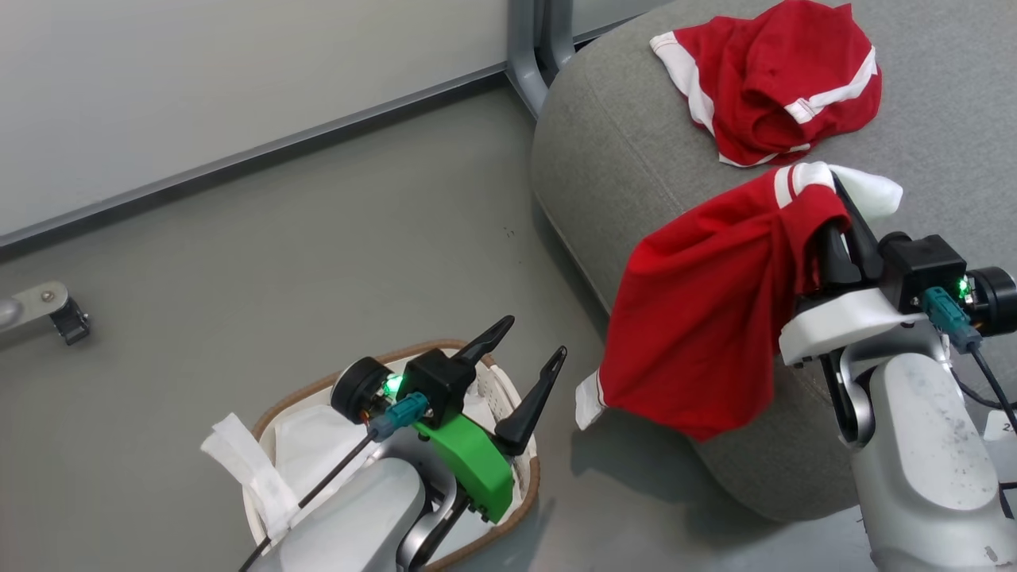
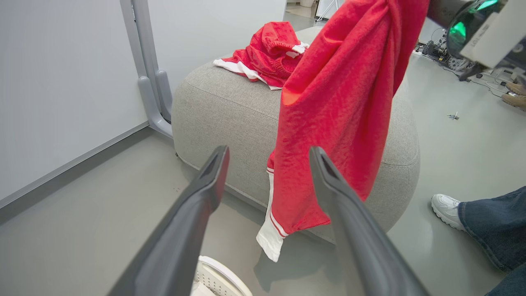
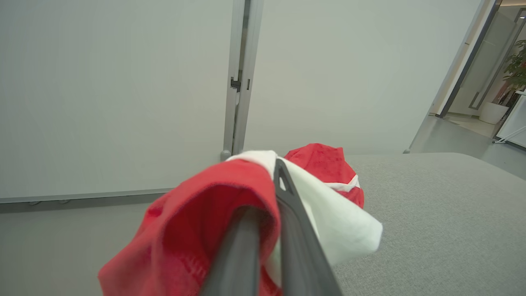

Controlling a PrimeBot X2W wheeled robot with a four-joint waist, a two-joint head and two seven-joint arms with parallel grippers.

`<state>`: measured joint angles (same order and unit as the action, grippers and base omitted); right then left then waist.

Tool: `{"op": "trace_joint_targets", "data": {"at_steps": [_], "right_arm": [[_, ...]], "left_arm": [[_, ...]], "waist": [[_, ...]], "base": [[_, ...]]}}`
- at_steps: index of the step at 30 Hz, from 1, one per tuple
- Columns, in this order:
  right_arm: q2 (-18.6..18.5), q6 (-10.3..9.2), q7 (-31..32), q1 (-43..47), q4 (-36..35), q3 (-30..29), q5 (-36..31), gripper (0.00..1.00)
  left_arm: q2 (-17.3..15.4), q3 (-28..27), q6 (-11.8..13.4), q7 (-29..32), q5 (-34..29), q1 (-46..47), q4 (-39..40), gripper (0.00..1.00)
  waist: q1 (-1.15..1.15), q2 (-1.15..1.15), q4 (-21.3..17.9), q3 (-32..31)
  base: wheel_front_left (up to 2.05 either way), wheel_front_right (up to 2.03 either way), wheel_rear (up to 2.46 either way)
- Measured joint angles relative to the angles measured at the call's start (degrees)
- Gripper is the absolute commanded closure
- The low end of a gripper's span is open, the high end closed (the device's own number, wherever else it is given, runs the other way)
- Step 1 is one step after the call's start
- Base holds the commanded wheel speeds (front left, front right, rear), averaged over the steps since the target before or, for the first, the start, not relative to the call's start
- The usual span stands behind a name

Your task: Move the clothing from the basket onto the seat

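Note:
A red garment [image 1: 699,318] with white trim hangs from my right gripper [image 1: 836,191], which is shut on its upper edge. It drapes down past the rounded front edge of the grey seat [image 1: 636,159]. Seen from the left wrist, this garment [image 2: 341,102] dangles in front of the seat [image 2: 230,107]. A second red garment [image 1: 779,79] lies crumpled on top of the seat. My left gripper [image 1: 535,335] is open and holds nothing, poised over the basket [image 1: 534,477]. A white liner [image 1: 318,453] shows inside the basket.
A grey partition post [image 1: 540,48] stands against the wall behind the seat. A metal foot with a caster [image 1: 48,306] sits on the floor at the far left. A person's white shoe [image 2: 446,209] and jeans leg [image 2: 493,222] stand beside the seat.

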<state>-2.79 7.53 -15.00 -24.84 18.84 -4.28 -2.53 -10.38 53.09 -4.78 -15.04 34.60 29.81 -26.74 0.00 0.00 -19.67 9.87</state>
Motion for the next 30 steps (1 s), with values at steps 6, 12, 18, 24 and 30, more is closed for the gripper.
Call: {"op": "trace_joint_targets", "data": {"at_steps": [6, 12, 18, 24, 30], "right_arm": [[-2.1, 0.00, 0.1, -6.5, 3.1, 1.6, 0.1, 1.00], [-8.4, 0.00, 2.7, -19.4, 5.1, 2.8, 0.0, 1.00], [-17.1, 0.00, 8.1, -33.5, 6.5, -0.1, 0.5, 1.00], [-27.6, 0.00, 13.6, -43.1, 8.7, -5.7, 0.5, 1.00], [-33.6, 0.00, 14.9, -44.6, 13.5, -11.2, -0.3, 1.00]], "left_arm": [[-0.2, 0.1, 0.3, 0.0, -1.1, 1.4, 1.4, 0.00], [-0.5, 0.3, 0.8, 0.3, -1.9, 2.2, 2.6, 0.00], [-0.9, 0.9, 1.2, 0.9, -2.9, 3.7, 3.9, 0.00], [-1.3, 1.1, 1.6, 1.7, -4.1, 6.6, 5.9, 0.00], [-2.0, 1.5, 1.8, 2.7, -5.9, 9.5, 8.3, 0.00]], "waist": [[0.00, 0.00, 0.6, 2.4], [0.00, 0.00, 1.7, 5.7], [0.00, 0.00, 3.6, 9.3], [0.00, 0.00, 6.5, 13.3], [0.00, 0.00, 9.4, 17.8]], "base": [[0.00, 0.00, 0.00], [0.00, 0.00, 0.00], [0.00, 0.00, 0.00], [0.00, 0.00, 0.00], [0.00, 0.00, 0.00]]}}
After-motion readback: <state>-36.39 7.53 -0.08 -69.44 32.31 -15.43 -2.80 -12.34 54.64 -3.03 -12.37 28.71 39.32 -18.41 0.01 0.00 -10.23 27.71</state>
